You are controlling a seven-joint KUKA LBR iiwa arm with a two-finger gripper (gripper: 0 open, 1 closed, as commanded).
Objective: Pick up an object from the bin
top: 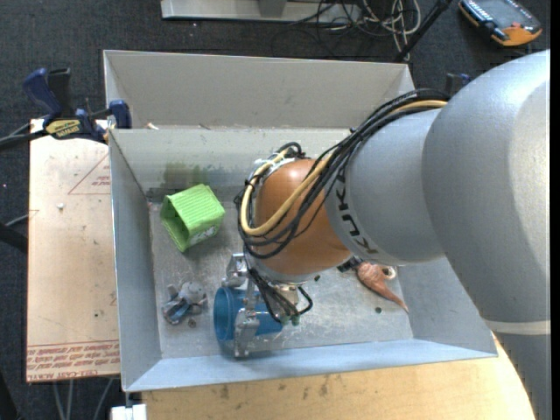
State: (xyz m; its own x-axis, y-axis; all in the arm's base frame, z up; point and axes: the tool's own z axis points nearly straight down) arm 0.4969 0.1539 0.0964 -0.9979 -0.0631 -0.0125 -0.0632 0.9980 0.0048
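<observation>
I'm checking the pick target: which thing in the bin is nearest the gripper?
The blue cup-like thing, lowest in the view; the gripper is right over it. The green box, grey scrap and orange piece lie apart.

The gripper (249, 326) is down at a blue round thing (225, 315) by the near wall of the bin (131, 261), with 1 green box (194, 215) beyond.

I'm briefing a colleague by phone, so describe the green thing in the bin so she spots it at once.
In the grey metal bin, look to the view's left, toward the back wall. There sits a green box. It is the only green, square-edged thing; the small grey clump and the blue round thing lie nearer the front.
</observation>
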